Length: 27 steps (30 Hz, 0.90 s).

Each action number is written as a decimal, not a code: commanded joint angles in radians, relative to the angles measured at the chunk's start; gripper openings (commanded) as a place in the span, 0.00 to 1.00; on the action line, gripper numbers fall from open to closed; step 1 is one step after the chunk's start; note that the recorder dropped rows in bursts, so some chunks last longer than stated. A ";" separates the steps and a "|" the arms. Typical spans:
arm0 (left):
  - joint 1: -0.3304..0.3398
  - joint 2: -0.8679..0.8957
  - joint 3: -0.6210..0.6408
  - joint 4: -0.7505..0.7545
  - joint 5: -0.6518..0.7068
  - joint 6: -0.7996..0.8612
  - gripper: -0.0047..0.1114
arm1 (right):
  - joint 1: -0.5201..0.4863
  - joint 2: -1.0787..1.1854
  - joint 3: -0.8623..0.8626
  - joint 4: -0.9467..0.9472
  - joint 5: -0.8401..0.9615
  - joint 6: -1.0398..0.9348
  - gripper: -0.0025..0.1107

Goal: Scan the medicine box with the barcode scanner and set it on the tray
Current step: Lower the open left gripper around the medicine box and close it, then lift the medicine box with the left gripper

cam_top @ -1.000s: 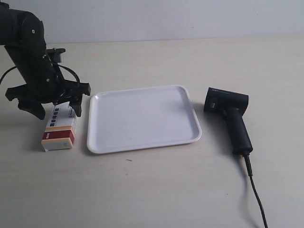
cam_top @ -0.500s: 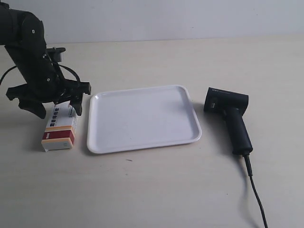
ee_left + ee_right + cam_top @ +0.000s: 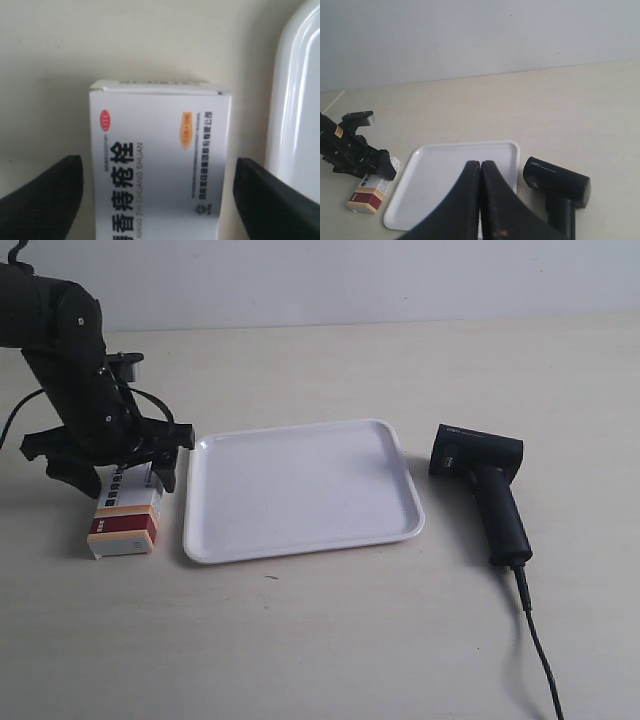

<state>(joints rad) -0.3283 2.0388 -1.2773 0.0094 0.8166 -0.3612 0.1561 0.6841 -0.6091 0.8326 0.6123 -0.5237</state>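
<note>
On the table (image 3: 330,640) lies the white tray (image 3: 300,490), the scanner (image 3: 485,490) well apart from it, and just beside it the medicine box (image 3: 125,515), straddled untouched by the wide-open left gripper (image 3: 108,468), while the right gripper (image 3: 480,200) is fully closed, empty.

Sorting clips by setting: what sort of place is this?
Probably a lab tabletop staged as a pharmacy checkout: a bare pale table, a barcode scanner, a medicine box and a white tray.

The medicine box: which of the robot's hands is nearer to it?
Left. The left hand straddles the medicine box, open; the right hand hangs shut, far off above the tray.
</note>
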 commanded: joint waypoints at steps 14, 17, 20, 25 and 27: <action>-0.002 0.031 -0.005 0.016 -0.024 0.002 0.55 | 0.002 -0.007 -0.007 -0.006 0.003 -0.008 0.02; -0.002 0.031 -0.005 0.026 -0.033 0.002 0.40 | 0.002 -0.007 -0.007 -0.006 0.003 -0.008 0.02; -0.002 0.031 -0.005 0.035 -0.033 0.014 0.21 | 0.002 -0.007 -0.007 -0.006 0.003 -0.008 0.02; 0.001 -0.032 -0.005 0.032 0.021 0.179 0.04 | 0.002 -0.007 -0.007 -0.017 0.003 -0.008 0.02; 0.001 -0.091 -0.005 0.020 0.037 0.286 0.04 | 0.002 -0.007 -0.007 -0.053 0.003 -0.008 0.02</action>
<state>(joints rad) -0.3283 2.0031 -1.2773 0.0324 0.8315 -0.1703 0.1561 0.6841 -0.6091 0.8135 0.6143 -0.5255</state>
